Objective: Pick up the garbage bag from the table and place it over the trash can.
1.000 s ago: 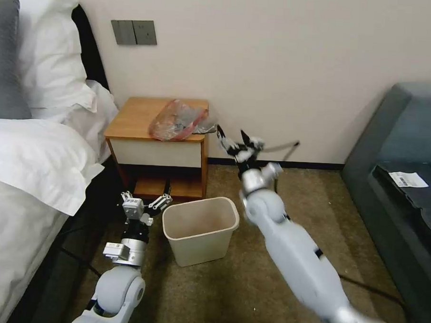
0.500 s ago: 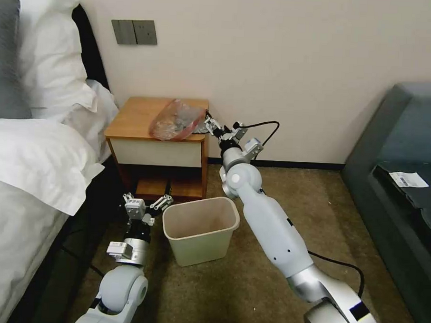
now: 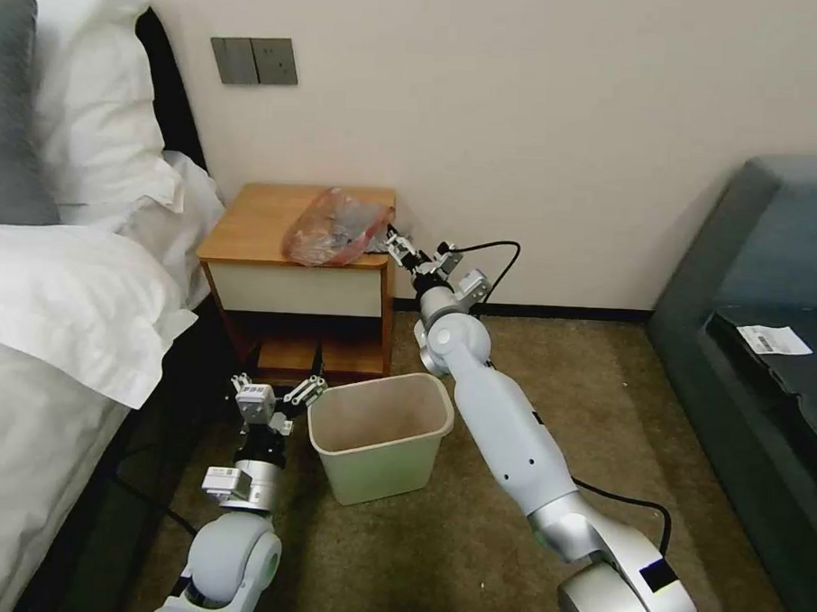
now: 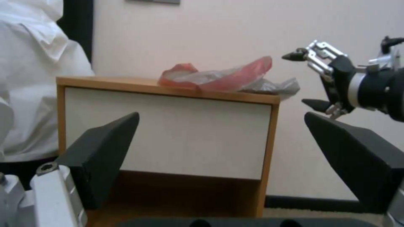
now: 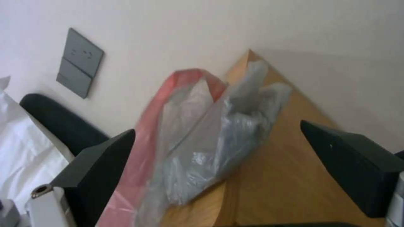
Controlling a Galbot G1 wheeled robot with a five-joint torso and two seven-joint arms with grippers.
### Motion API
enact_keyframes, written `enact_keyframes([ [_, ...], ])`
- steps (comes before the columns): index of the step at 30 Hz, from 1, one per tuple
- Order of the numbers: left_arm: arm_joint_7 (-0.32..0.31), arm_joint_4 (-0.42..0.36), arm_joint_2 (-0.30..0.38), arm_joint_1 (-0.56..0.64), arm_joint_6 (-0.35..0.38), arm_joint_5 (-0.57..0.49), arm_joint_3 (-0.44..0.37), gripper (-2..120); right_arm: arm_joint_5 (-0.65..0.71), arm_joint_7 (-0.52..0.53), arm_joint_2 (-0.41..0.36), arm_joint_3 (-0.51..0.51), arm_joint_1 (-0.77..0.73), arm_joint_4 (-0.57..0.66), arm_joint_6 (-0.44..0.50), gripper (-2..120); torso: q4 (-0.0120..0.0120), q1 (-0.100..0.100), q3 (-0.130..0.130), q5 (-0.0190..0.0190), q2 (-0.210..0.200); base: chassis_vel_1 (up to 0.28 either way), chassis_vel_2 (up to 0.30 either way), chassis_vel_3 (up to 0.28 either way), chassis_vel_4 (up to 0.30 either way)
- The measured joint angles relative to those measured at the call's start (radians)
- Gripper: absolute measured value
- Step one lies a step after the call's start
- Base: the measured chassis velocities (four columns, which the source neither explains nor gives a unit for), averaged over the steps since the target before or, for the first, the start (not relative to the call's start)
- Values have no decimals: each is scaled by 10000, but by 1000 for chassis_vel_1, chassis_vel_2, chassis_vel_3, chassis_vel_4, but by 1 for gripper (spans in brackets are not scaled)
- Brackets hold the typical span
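On the table, toward its right edge, the garbage bag lies crumpled with a grey fold hanging just over that edge; the right gripper hovers beside that same edge with its fingers spread and empty, level with the overhang and not touching it. Low beside the table's foot, the left gripper waits released, close to the trash can; judging from here, the thin plastic may slip or bunch if the jaws pinch only that loose fold, dragging the bag off sideways.
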Motion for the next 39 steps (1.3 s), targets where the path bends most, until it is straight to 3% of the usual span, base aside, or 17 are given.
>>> enact_keyframes([
  [14, -63, -188, -207, 431, -143, 427, -40, 98, -122, -784, 81, 269, 634, -1555, 294, 100, 0, 0, 0, 0, 1, 0, 0, 0, 0],
  [36, -102, -139, -483, 547, -221, 811, 32, 98, 187, -1597, 71, 137, 768, -1878, 137, 100, 0, -1, 0, 0, 1, 0, 0, 0, 0],
  [39, -107, -124, -526, 564, -232, 840, 35, 98, 249, -1671, 70, 133, 754, -1890, 118, 95, 0, -1, -1, 0, 0, 0, 0, 0, 0],
])
